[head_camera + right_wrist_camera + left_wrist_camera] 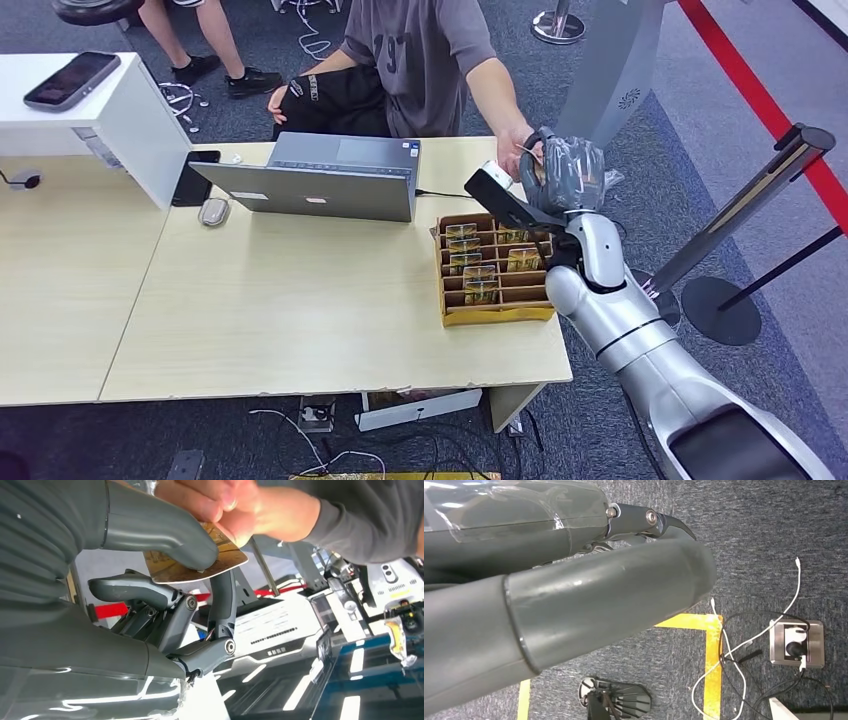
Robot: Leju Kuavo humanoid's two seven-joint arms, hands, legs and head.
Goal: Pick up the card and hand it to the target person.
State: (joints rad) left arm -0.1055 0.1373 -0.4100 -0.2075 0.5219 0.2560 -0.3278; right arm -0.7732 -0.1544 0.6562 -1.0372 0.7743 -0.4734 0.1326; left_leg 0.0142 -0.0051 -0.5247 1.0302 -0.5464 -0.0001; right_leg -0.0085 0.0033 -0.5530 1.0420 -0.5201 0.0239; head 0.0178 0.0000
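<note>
My right hand is raised over the desk's far right corner, beside the cardboard tray. In the right wrist view its thumb and a dark finger pinch a gold card. A person's hand grips the same card at its other edge. In the head view that person, in a grey shirt, sits behind the desk and reaches an arm to my hand. My left hand hangs above the carpet floor with nothing in it; whether its fingers are spread or curled does not show.
An open laptop and a mouse lie on the wooden desk. The tray holds several cards in slots. A white box with a phone stands at the left. Stanchion posts stand right of the desk.
</note>
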